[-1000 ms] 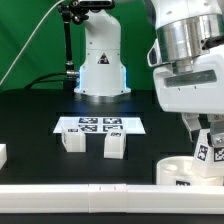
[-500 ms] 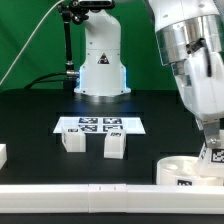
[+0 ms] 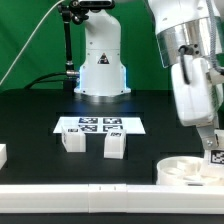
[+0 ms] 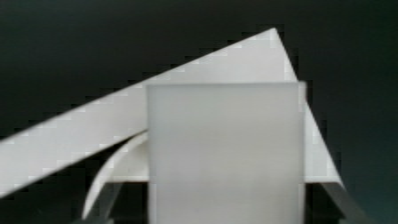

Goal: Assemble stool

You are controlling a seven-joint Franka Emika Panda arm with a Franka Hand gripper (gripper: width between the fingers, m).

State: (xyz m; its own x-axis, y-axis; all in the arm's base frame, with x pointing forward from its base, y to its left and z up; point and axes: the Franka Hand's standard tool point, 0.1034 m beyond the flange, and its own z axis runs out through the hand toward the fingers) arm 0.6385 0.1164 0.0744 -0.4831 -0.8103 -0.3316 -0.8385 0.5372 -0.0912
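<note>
My gripper (image 3: 211,148) is at the exterior view's right, shut on a white stool leg (image 3: 214,157) with a marker tag. It holds the leg upright on the right part of the round white seat (image 3: 185,170), which lies on the black table. In the wrist view the leg (image 4: 222,130) fills the middle as a pale block between my gripper (image 4: 222,205) fingers, and a curved bit of the seat rim (image 4: 111,165) shows beside it. Two more white legs (image 3: 72,140) (image 3: 115,146) stand on the table left of centre.
The marker board (image 3: 100,125) lies behind the two loose legs. A white robot base (image 3: 102,70) stands at the back. Another white part (image 3: 2,155) is cut off at the exterior view's left edge. A white rail (image 3: 90,196) runs along the front.
My gripper has clearly turned with the leg, and is still over the seat's right part. The loose legs have not moved, but the seat has turned a little.
</note>
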